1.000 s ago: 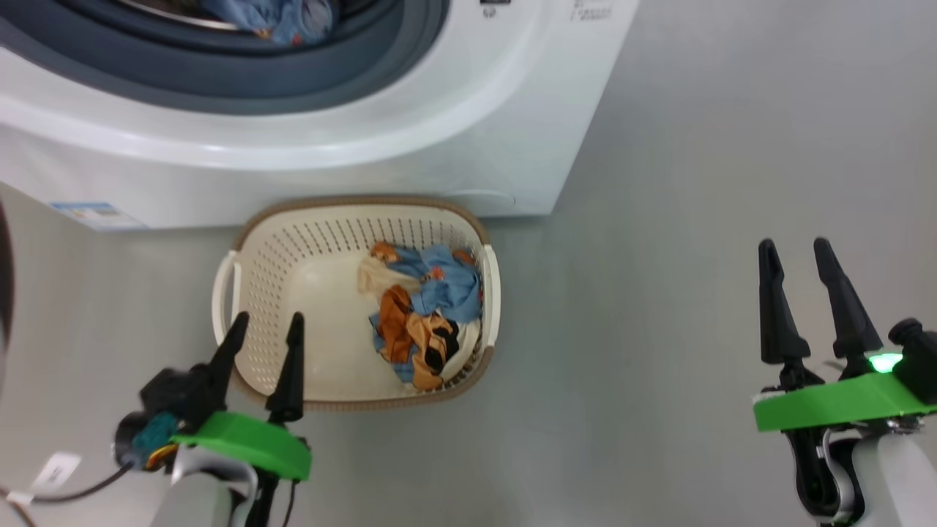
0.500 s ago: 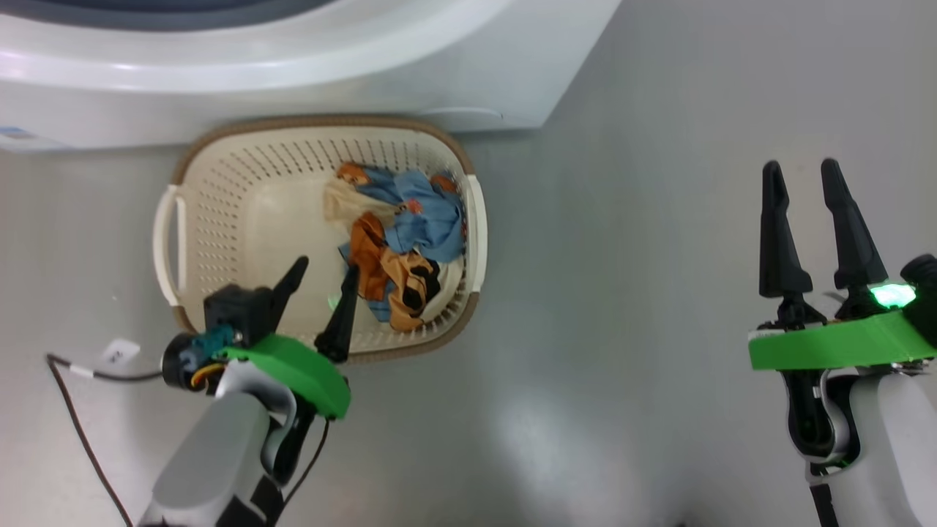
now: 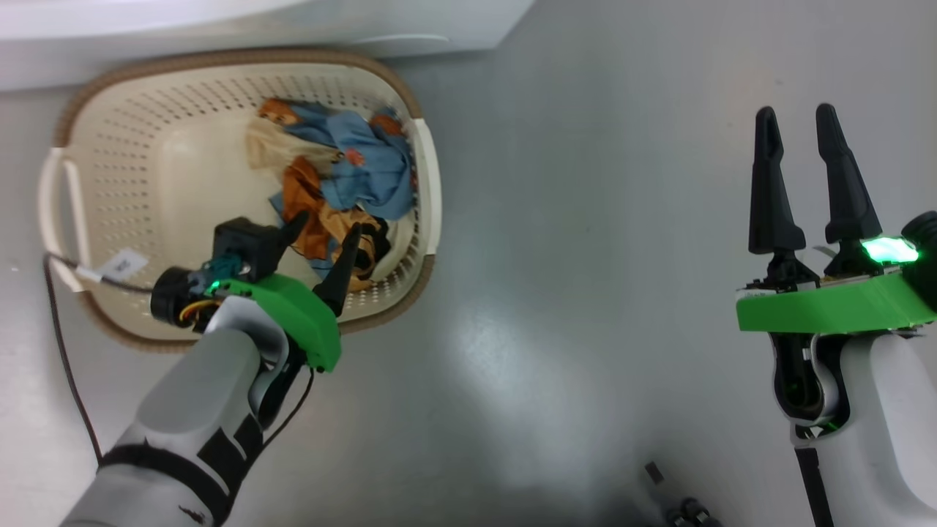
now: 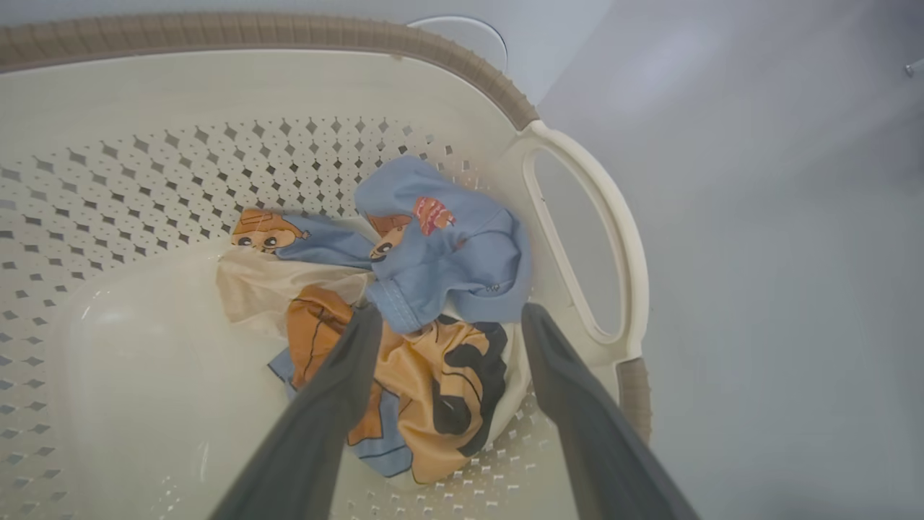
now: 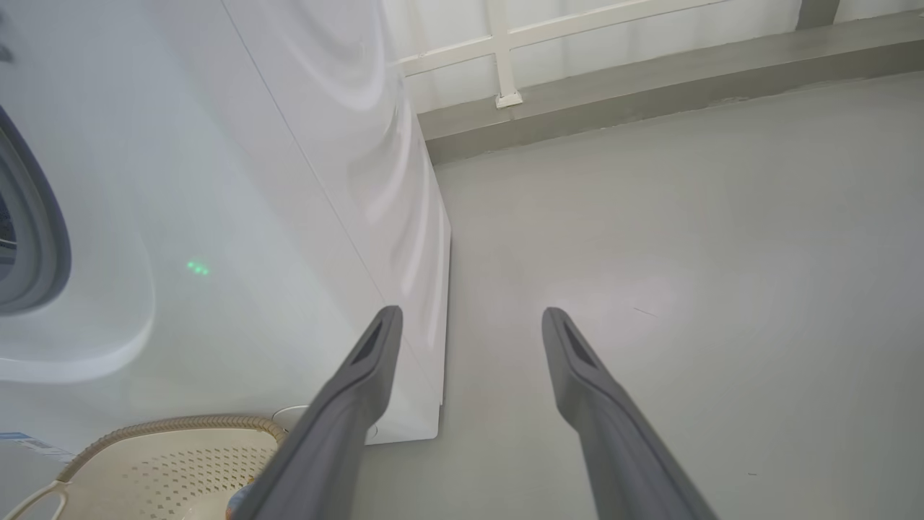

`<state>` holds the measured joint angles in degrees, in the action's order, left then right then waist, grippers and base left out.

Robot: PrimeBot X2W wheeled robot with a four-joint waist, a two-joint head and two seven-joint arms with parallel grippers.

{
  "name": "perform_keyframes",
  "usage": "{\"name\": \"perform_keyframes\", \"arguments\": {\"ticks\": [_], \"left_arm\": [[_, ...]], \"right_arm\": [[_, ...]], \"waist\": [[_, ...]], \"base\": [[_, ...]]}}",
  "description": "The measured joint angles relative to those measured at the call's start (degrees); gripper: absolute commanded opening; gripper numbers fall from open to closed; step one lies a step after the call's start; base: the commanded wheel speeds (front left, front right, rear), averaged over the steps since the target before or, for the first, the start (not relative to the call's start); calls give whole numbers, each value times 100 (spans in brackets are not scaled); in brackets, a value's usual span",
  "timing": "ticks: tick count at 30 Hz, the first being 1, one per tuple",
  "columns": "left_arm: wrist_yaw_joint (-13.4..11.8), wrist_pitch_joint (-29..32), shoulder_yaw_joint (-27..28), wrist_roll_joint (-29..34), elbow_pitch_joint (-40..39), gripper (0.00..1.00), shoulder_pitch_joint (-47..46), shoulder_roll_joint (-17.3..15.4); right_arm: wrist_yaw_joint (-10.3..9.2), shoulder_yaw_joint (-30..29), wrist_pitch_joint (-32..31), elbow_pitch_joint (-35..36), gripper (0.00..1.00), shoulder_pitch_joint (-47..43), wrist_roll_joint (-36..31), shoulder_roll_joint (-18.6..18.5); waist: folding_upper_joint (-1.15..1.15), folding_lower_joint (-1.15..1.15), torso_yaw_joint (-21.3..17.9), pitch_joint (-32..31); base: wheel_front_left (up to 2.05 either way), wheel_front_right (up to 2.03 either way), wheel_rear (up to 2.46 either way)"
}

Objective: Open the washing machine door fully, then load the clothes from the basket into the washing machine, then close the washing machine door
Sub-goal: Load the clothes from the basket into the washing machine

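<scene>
jaws released on left gripper [image 3: 328, 221] and right gripper [image 3: 796, 110], washing machine [image 3: 146, 16] mostly cropped

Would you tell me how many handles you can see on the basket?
2. One handle is on the basket's end beside the clothes, near the left gripper; the other handle is on the opposite end, at the head view's left edge.

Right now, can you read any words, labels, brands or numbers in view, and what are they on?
Nothing can be read.
White tag: any print is too small to read.
Blue label sticker on the washing machine: too blurred to read.
Clothes: cartoon prints, no words.
</scene>
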<state>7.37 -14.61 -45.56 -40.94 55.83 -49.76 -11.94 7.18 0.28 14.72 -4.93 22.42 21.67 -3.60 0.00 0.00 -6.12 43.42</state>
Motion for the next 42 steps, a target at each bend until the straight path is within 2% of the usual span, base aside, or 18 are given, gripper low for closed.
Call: {"name": "perform_keyframes", "arguments": {"ticks": [2,7,16,21,35,36,37,38,39,40,42], "left_arm": [[0,86,-436,-280,12,100,-216,-94],[0,345,-1132,-762,-3,100,-487,-332],[0,554,-1909,-1448,154,100,-1098,-621],[0,553,-2228,-1658,379,100,-1351,-695],[0,552,-2472,-2123,1082,100,-1739,-686],[0,552,-2486,-2141,1091,92,-1744,-686],[0,549,-2496,-2159,1094,64,-1750,-686],[0,544,-2504,-2176,1095,43,-1753,-683],[0,541,-2510,-2210,1100,30,-1759,-677],[0,514,-2515,-2236,1109,12,-1762,-666],[0,493,-2530,-2336,1120,0,-1769,-659]], "right_arm": [[0,67,0,14,100,85,1,10],[0,190,0,34,100,211,30,36],[0,357,0,127,100,318,310,48],[0,386,0,181,100,318,346,54],[0,517,0,315,100,319,366,79],[0,519,0,323,100,319,366,79],[0,519,0,330,100,318,366,79],[0,519,0,334,100,318,366,79],[0,517,0,338,100,316,365,79],[0,516,0,341,100,315,364,80],[0,515,0,345,100,305,355,80]], "waist": [[0,0,-108,162],[0,0,-317,373],[0,0,-640,693],[0,0,-773,838],[0,0,-964,1066],[0,0,-973,1069],[0,0,-979,1069],[0,0,-984,1066],[0,0,-985,1060],[0,0,-984,1048],[0,0,-981,1020]], "base": [[0,0,0],[0,0,0],[0,0,0],[0,0,0],[0,0,0],[0,0,0],[0,0,0],[0,0,0],[0,0,0],[0,0,0],[0,0,0]]}}
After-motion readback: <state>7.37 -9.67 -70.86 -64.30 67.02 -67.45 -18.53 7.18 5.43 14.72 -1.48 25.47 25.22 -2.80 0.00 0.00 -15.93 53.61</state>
